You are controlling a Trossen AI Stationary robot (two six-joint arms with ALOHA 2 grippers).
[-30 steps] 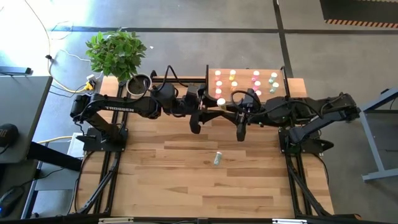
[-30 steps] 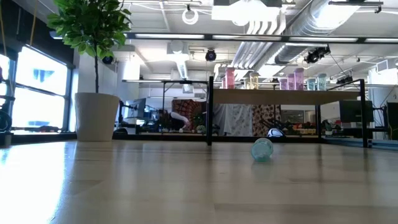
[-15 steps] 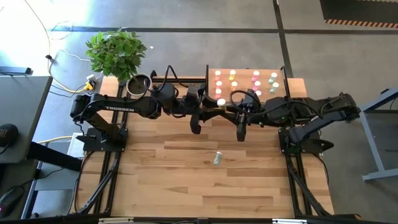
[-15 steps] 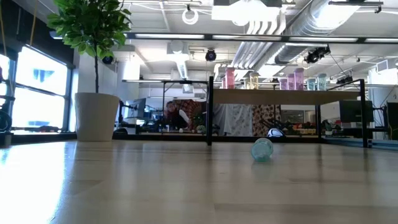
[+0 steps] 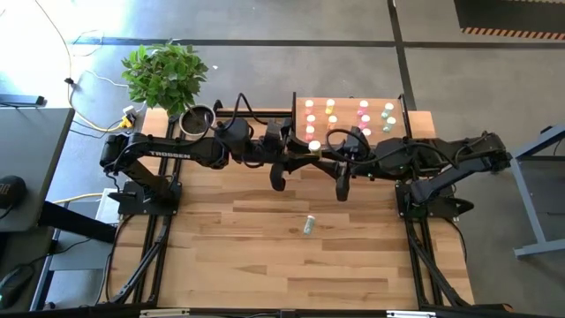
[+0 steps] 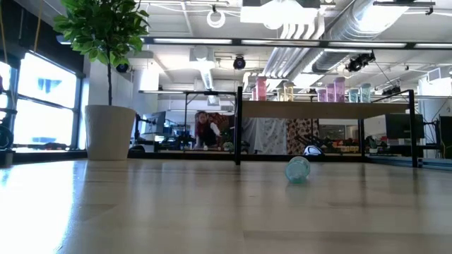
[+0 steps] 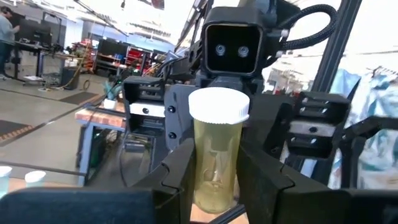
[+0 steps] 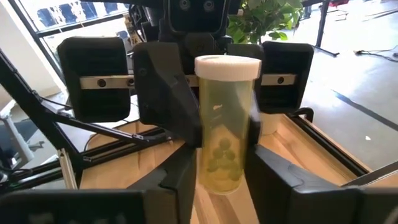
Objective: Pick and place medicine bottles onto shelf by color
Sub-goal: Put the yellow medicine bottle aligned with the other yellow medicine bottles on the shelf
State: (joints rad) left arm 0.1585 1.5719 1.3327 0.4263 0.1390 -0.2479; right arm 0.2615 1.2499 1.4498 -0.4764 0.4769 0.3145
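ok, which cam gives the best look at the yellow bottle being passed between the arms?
The right wrist view: the yellow bottle fills the frame, white cap up, pills visible inside, flanked by dark fingers. The left wrist view shows it nearly as well. The high view shows only its white cap between the arms. The low view doesn't show it.

Both arms extended inward, meeting mid-table. Left gripper (image 5: 305, 151) clamped; right gripper (image 5: 328, 155) facing it, fingers parted slightly.

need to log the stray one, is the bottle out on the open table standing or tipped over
Tipped over. The bottle lies lengthwise on the table in the high view; the low view shows its round end.
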